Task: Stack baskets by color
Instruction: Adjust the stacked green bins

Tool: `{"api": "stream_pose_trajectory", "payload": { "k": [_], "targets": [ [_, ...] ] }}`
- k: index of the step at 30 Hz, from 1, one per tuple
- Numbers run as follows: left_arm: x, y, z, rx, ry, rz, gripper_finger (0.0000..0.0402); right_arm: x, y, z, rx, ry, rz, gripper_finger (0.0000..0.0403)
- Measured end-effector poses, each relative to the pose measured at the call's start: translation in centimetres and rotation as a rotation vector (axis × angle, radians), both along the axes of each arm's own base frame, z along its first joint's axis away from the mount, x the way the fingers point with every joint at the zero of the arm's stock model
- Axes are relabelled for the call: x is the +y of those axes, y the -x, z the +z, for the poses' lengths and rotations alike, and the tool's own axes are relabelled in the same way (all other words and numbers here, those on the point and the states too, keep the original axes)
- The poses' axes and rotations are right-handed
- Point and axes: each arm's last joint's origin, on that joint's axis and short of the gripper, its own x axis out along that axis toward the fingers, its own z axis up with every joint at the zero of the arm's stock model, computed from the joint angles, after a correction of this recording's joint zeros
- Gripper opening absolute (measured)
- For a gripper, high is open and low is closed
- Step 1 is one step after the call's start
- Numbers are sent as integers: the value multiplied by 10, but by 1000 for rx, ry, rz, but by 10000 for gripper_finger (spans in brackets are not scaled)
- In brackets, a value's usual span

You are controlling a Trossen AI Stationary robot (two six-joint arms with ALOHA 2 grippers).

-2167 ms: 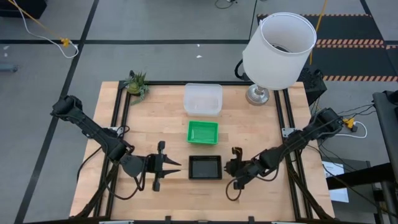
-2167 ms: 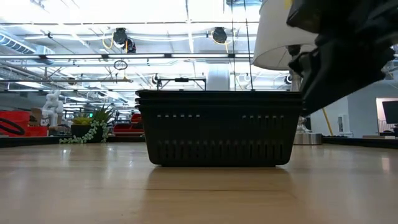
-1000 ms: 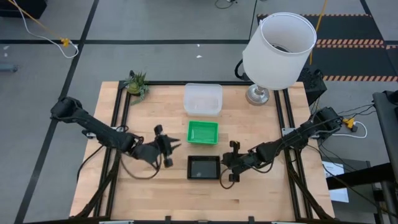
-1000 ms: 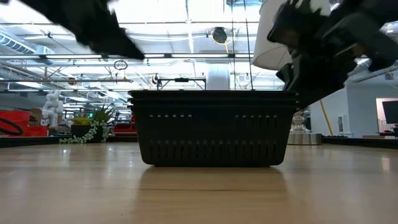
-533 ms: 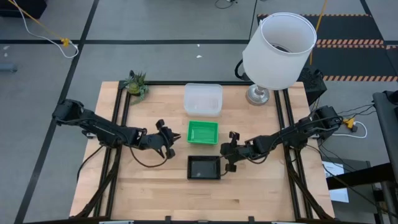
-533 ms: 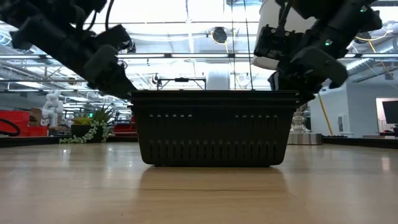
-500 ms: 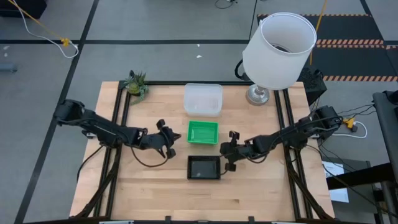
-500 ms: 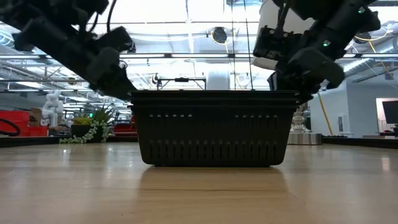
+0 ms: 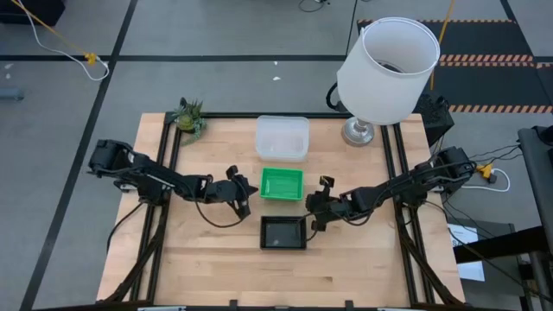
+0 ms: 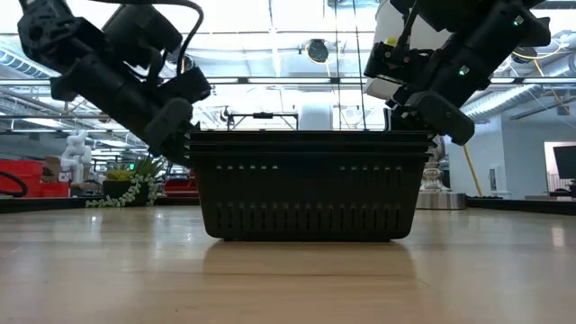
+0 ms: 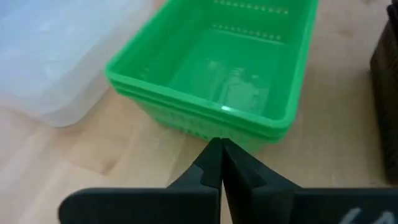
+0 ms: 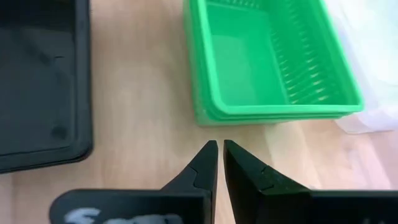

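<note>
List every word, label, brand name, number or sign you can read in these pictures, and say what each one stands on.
No text can be read in any view.
White marks on the left gripper body: cut off at the frame edge, unreadable.
White marks on the right gripper body: blurred and cut off, unreadable.
Green baskets, black baskets, clear baskets, lampshade: no labels.
</note>
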Motion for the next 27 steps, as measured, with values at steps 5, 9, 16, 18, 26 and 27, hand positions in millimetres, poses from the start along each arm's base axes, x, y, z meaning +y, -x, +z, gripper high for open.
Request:
{"api": "stream_pose_trajectory", "payload": {
  "k": [5, 9, 16, 18, 26, 27],
  "targets": [
    [-2, -5, -2, -33, 3, -63, 15, -1, 0, 1, -8, 53, -16, 20],
    [-4, -8, 3, -79, -11, -108, 5, -4, -1, 1, 2, 70, -7, 20],
    [-6, -8, 3, -86, -5, -128, 17, -10, 2, -4, 4, 72, -29, 20],
    [-6, -8, 3, -85, -3, -130, 17, -12, 3, -8, 0, 68, -30, 20],
    [-5, -7, 1, -57, -5, -126, 5, -12, 5, -13, -45, 56, -1, 20],
    [-5, -7, 1, -52, -2, -125, 8, -12, 5, -13, -46, 59, -3, 20]
  ]
}}
